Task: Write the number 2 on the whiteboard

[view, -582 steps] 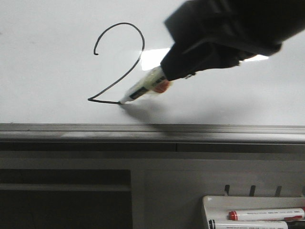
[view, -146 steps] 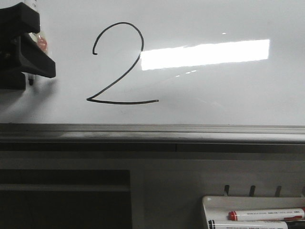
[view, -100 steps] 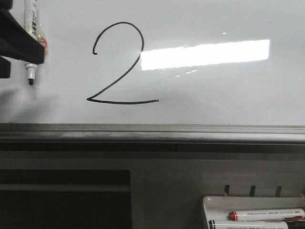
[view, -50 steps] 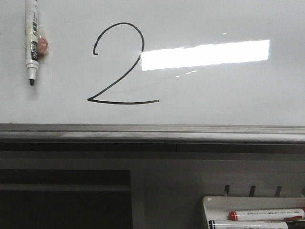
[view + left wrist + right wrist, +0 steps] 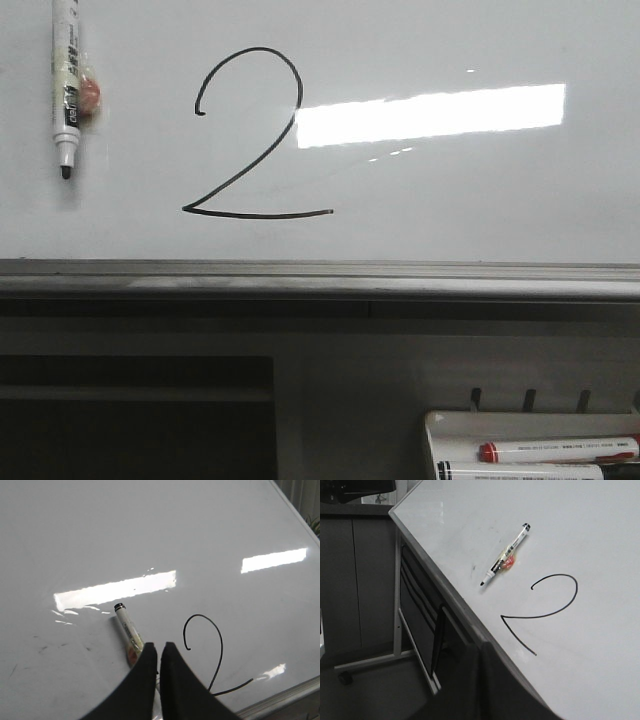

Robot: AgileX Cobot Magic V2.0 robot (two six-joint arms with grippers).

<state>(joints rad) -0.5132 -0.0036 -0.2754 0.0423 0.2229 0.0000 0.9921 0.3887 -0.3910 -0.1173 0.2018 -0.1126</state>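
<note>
The number 2 (image 5: 260, 216) is drawn in thin black line on the whiteboard (image 5: 450, 200), left of the bright reflection. A white marker (image 5: 68, 85) with a red spot clings upright to the board at the far left, tip down, held by nothing. No gripper shows in the front view. In the left wrist view my left gripper (image 5: 158, 647) is shut and empty, off the board in front of the marker (image 5: 128, 632) and the number 2 (image 5: 220, 650). My right gripper (image 5: 480, 647) is shut and empty beside the board's bottom edge, away from the number 2 (image 5: 540, 616) and the marker (image 5: 506, 556).
A grey metal rail (image 5: 320, 278) runs under the board. A small white tray (image 5: 432, 440) at lower right holds a red-capped marker (image 5: 560, 450) and another one. A dark frame and a wheeled stand leg (image 5: 397, 605) are below the board.
The base stroke of the 2 was finished. The gripper carried the marker to the far left of the board, let it go there and drew back out of the front view.
</note>
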